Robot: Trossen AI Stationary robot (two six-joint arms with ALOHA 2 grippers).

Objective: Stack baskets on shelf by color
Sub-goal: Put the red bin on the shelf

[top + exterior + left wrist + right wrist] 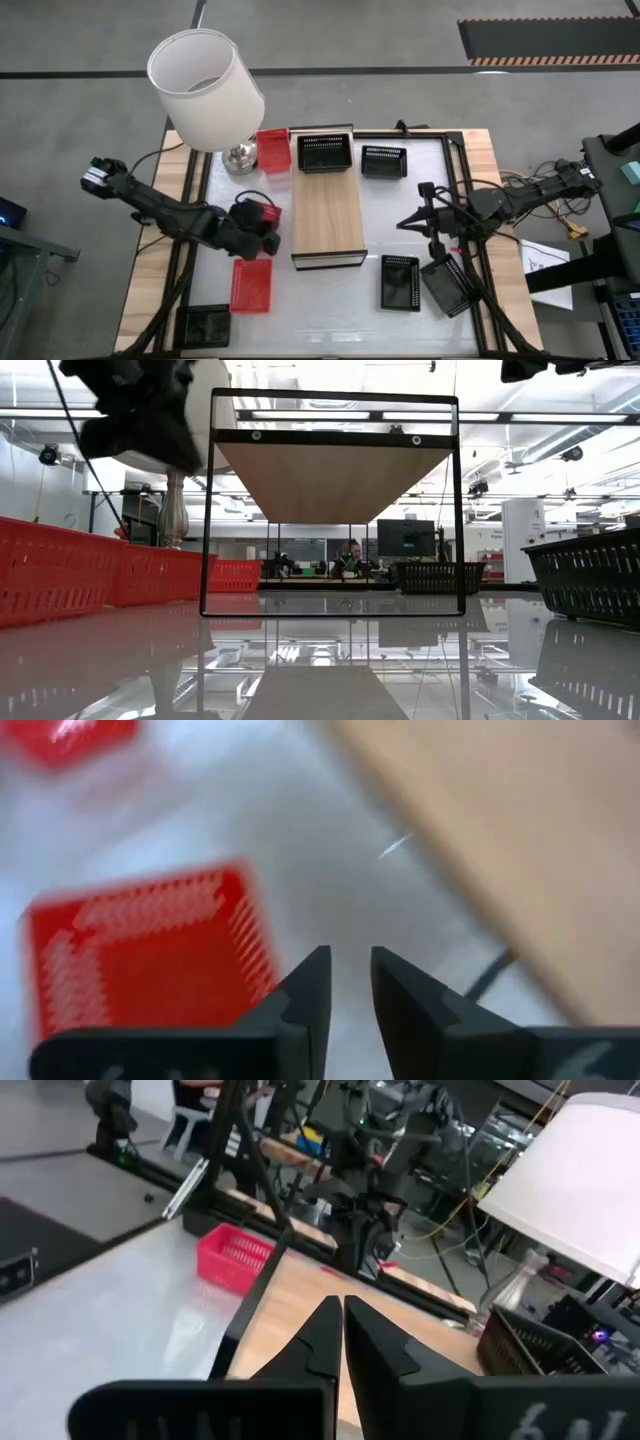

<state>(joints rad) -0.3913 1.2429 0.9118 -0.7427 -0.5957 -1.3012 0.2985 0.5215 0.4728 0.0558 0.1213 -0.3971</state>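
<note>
Glossy white tabletop (410, 215) fills the foreground, slick enough for light plastic to skid. Nearest lies a shallow red slotted plastic basket (251, 284), just below the left gripper (348, 982), whose fingers stand slightly parted and empty. It is probably light and springy; a pinch on one rim wall suits. The right gripper (342, 1330), fingers closed on nothing, hovers beside the long light-wood shelf (327, 215), where a black mesh basket (324, 153) sits at the far end. Beyond stands a white-shaded lamp (206, 90).

Left end effector (348, 982), fingers slightly apart (nothing between), above red basket (150, 955) beside shelf (520, 840).
</note>
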